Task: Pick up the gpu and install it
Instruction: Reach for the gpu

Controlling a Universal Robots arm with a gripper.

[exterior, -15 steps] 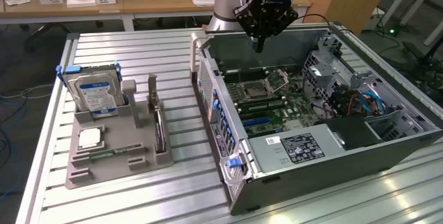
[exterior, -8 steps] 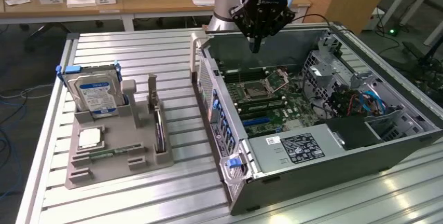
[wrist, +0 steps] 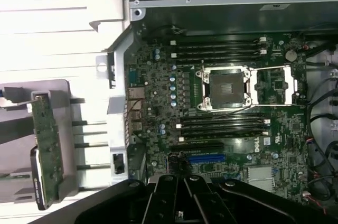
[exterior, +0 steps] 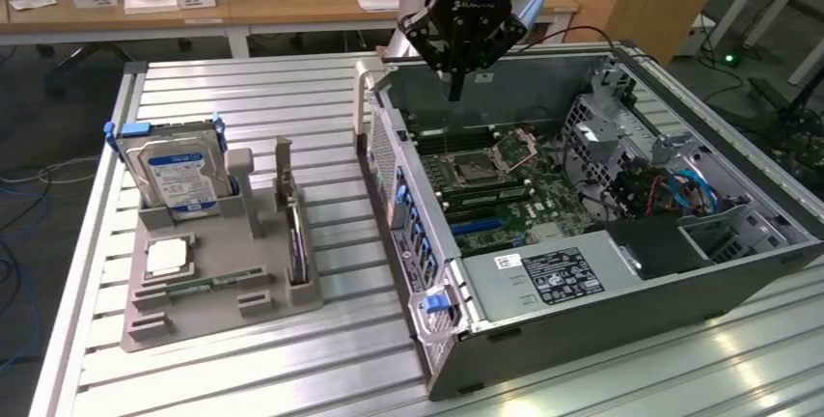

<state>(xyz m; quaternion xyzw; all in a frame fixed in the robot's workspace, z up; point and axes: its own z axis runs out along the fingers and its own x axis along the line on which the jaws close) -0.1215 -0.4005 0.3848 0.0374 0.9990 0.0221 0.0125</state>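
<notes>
Case (exterior: pixel 644 306) open, mobo (exterior: pixel 496 200) clear; cables (exterior: pixel 670 190) crowd its edge.

Slatted table (exterior: pixel 258 98): parts holder (exterior: pixel 193 319), computer case (exterior: pixel 618 330)

The gpu (exterior: pixel 297 238) stands upright on its long edge in a slot of the grey holder (exterior: pixel 219 316) on the desk (exterior: pixel 258 89). Nothing grips it. In the exterior view it shows edge-on as a thin dark slab running from near to far. It sits on the side of the holder closest to the case (exterior: pixel 618 311), to the exterior view's left of that case and apart from it. In the wrist view the gpu (wrist: pixel 46 145) shows a green board face dotted with small parts, with a black layer along one side.
</notes>
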